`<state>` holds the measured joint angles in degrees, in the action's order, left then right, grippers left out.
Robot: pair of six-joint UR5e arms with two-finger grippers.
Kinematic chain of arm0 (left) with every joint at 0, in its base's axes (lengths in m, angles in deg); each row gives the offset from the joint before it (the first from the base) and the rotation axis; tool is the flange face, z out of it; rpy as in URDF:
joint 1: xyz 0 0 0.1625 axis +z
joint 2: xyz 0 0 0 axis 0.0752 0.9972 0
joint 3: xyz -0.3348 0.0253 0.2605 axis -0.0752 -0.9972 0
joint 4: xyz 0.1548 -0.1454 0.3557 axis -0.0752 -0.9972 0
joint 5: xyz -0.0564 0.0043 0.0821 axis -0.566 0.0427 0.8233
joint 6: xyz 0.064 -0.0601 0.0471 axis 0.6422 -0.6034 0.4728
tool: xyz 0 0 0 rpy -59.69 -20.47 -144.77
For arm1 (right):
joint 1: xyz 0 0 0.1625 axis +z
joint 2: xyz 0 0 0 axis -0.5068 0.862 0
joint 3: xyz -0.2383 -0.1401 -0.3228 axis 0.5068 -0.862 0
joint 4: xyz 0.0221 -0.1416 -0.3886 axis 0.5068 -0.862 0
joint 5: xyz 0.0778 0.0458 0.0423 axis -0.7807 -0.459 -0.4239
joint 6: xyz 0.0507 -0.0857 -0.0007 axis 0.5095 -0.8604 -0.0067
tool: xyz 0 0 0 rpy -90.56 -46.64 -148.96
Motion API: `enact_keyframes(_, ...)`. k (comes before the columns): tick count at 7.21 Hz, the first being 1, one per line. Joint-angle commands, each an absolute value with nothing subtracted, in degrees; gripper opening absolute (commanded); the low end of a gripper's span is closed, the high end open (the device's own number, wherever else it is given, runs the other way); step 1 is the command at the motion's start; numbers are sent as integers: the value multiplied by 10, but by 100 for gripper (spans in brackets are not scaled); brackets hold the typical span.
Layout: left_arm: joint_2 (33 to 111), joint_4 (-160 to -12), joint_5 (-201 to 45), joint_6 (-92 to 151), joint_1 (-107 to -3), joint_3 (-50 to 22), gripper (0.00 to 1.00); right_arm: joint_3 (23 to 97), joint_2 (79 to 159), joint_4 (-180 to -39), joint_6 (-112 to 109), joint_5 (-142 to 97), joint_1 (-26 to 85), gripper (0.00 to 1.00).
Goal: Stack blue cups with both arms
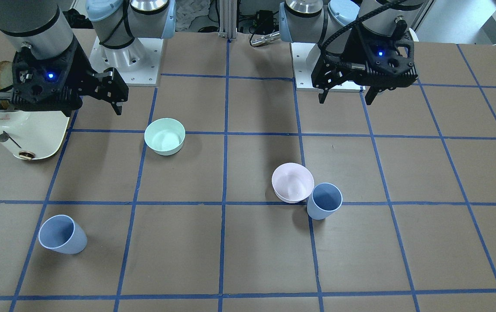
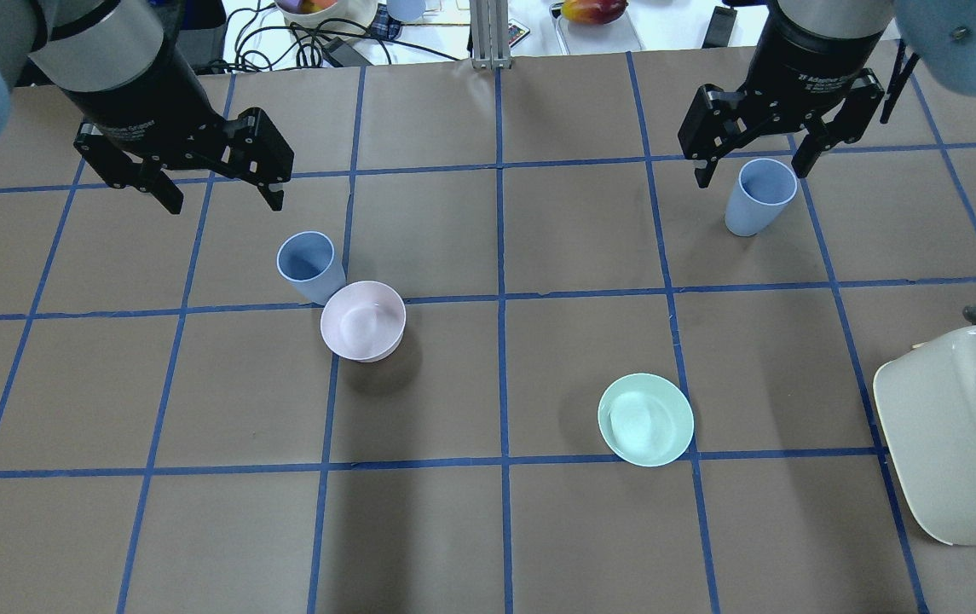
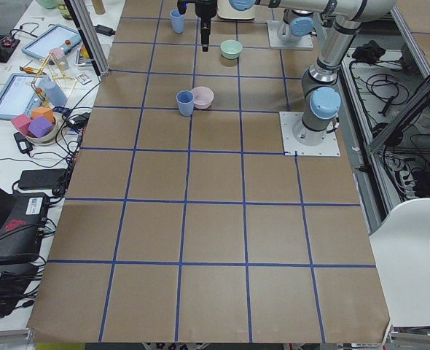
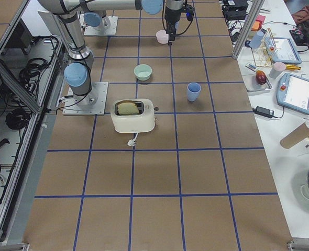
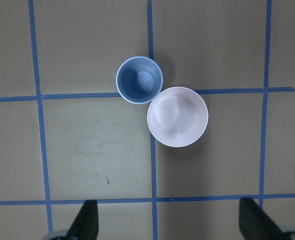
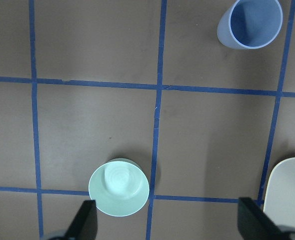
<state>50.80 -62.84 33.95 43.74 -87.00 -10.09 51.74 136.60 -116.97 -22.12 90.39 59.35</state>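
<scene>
Front view: right arm's cup sits nearest, upright at near left, alone in its square. Left arm's cup is right of centre, upright, rim touching or all but touching the pink bowl just far-left of it. Mint bowl and toaster are further back on the left. Nothing stacked yet; my read is both arms are at the approach step. Overhead: left gripper and right gripper both spread wide, holding nothing. The right one looks over its cup here, but that's likely perspective. Left wrist: cup top centre, bowl against its lower-right side, fingers at the bottom edge, well short of it. So turn the wrist until the fingers drop on the cup's two bowl-free sides, else one lands on the bowl rim. Right wrist: cup in the top-right corner, mint bowl low centre — the gripper needs a good lateral shift before descending; nothing crowds that cup. Both: come down centred and squeeze gently — thin tapered plastic probably tips or slips out of a hard pinch. Side views add only that both cups stand upright.
</scene>
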Motion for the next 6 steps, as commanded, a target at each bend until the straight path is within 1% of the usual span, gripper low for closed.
enact_keyframes(1, 508, -629, 340, 437, -870, -102, 100, 520, 1373, -1163, -221, 904, 594, 100)
enact_keyframes(6, 507, -629, 340, 437, -870, -102, 100, 523, 1373, -1164, -221, 901, 594, 100)
